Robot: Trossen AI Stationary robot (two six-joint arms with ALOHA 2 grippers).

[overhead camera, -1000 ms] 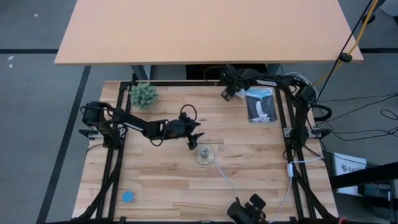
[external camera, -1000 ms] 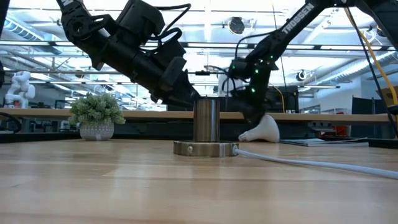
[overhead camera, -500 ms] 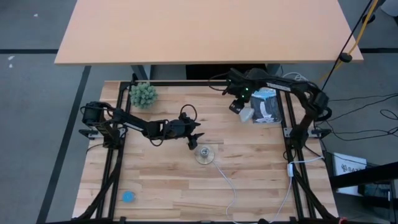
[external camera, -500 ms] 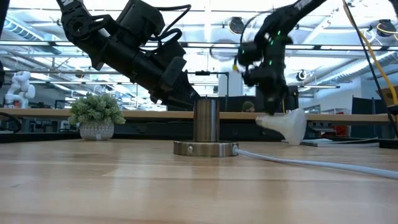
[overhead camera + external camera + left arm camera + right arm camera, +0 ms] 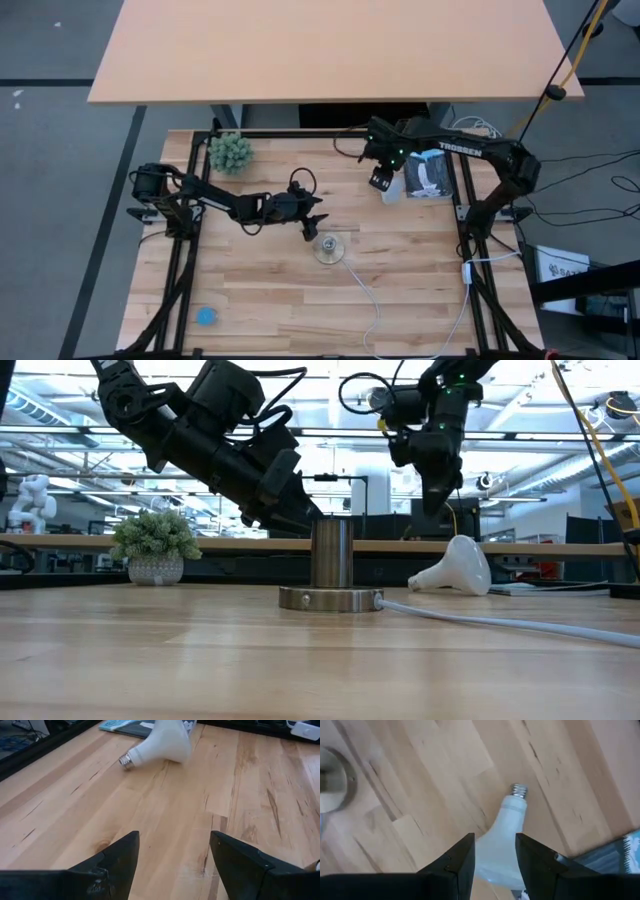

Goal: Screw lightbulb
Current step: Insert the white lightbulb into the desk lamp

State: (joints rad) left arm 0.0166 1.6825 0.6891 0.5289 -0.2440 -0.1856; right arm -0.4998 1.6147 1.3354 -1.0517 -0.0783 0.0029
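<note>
Lightbulb (image 5: 452, 569) lies on its side on the wooden table (image 5: 400, 280), dome resting against the booklet (image 5: 428, 172) at the table's 2 o'clock corner, screw base pointing toward the back left; nothing grips it. Right gripper (image 5: 381, 180) hangs in the air directly above the bulb, fingers (image 5: 454, 862) parted with a gap, holding nothing; the wrist view shows the bulb on the wood below them. In the low view that gripper (image 5: 432, 510) is clear of the bulb, not touching. Left gripper (image 5: 311, 226) sits near table centre, at about 10 o'clock of the metal socket (image 5: 329, 247), just beside it, fingers (image 5: 112, 862) spread wide, empty, bare wood between them. Socket stands upright with a white cord (image 5: 362, 290) running off toward 5 o'clock. Small potted plant (image 5: 230, 152) at the 10 o'clock corner, blue disc (image 5: 206, 316) at the 7 o'clock corner, both well apart from the grippers.
</note>
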